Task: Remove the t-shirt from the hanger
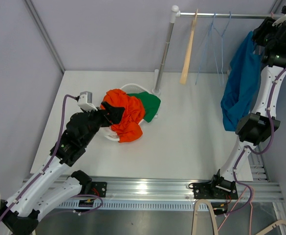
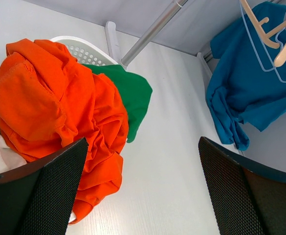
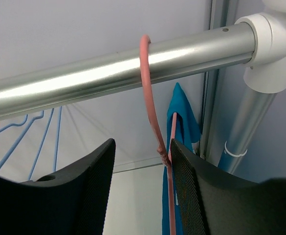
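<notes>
We see a white basket (image 1: 131, 87) on the bench (image 1: 191, 137), mostly buried under an orange garment (image 1: 125, 115) and a green one (image 1: 151, 105). The left hand (image 2: 143, 188) hovers above them, wide open and empty. The blue t-shirt (image 1: 240, 88) hangs on a pink hanger (image 3: 150, 103) from the rail (image 3: 84, 78). The right hand (image 3: 140, 196), spread open, straddles the hanger's neck without gripping it. The hanger's shoulders are partly hidden.

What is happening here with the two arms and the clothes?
The right gripper is up at the metal rail, its jaws open on either side of the pink wire hanger. The blue t-shirt hangs on that hanger, not yet removed. The left gripper, open, hovers over the white laundry basket, which holds an orange garment and a green garment.
</notes>
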### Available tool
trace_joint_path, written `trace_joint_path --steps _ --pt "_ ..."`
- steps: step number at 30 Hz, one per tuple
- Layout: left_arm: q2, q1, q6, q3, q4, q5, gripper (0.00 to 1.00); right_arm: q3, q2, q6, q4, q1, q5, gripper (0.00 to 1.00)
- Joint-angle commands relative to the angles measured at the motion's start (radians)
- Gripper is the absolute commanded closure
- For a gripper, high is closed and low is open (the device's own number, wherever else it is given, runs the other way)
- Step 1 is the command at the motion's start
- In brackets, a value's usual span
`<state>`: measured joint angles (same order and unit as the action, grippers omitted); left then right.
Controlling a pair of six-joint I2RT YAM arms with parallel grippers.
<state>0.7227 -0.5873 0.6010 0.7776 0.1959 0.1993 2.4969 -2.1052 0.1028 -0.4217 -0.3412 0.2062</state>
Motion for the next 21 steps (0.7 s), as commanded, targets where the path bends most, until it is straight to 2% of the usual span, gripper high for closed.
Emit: trace_joint_path --steps 1,8,9,10,15,21 --pt "0.006 -0.008 -0.017 -0.001 -0.041 0.005 0.00 0.020 -0.027 -0.011 0.015 0.005 -0.030 0.48" --pt "0.018 -0.008 -0.012 -0.006 -0.049 -0.001 0.00 0.019 -0.049 -0.005 0.017 -0.001 -0.018 0.69" --pt "0.020 -0.008 -0.012 -0.005 -0.049 -0.001 0.01 0.020 -0.050 -0.002 0.018 0.001 -0.005 0.73" --pt "0.018 -0.008 -0.013 -0.006 -0.049 0.002 0.00 0.020 -0.053 0.001 0.018 -0.001 -0.002 0.81" --pt "0.014 -0.008 -0.018 -0.011 -0.044 0.008 0.01 0.019 -0.049 0.029 0.032 0.004 0.021 1.00" --pt "0.003 -0.008 -0.017 -0.023 -0.050 0.006 0.01 0.019 -0.019 0.045 0.049 0.013 0.032 1.00"
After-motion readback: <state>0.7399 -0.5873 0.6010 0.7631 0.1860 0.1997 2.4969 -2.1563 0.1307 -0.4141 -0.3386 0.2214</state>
